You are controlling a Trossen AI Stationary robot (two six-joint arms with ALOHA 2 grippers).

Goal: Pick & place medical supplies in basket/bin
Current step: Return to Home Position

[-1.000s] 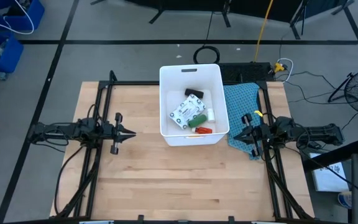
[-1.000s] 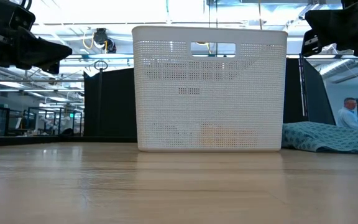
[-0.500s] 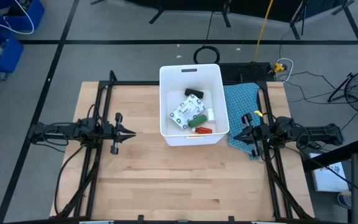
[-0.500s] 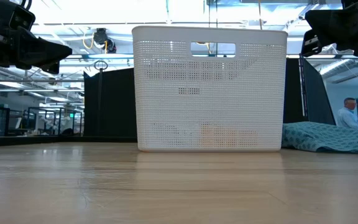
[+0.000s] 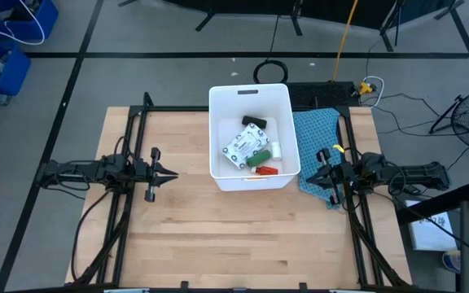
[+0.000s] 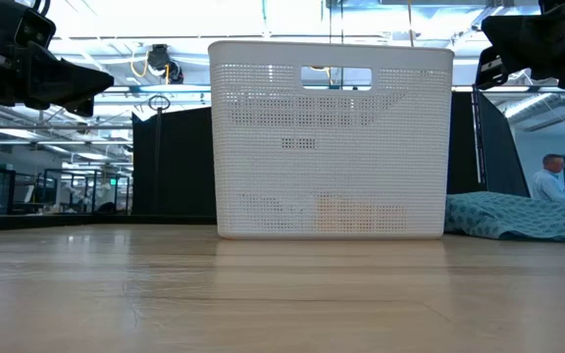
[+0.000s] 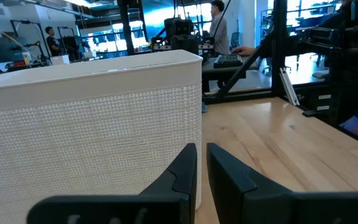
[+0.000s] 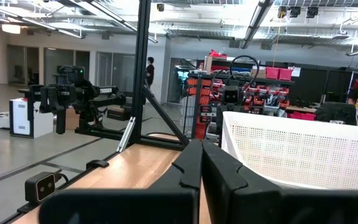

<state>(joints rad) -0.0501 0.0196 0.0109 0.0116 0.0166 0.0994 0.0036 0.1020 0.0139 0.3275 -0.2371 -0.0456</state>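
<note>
White bin [image 5: 212, 130], medical supplies [image 5: 247, 149] inside, stood between left gripper [image 5: 173, 173] and right gripper [image 5: 307, 173], the former slightly open, the latter clenched, both empty, apart from its walls.

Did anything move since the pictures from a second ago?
Nothing visibly changed. The left end effector and right end effector wait at opposite sides of the table, holding nothing, and the medical supplies lie in the white bin.
</note>
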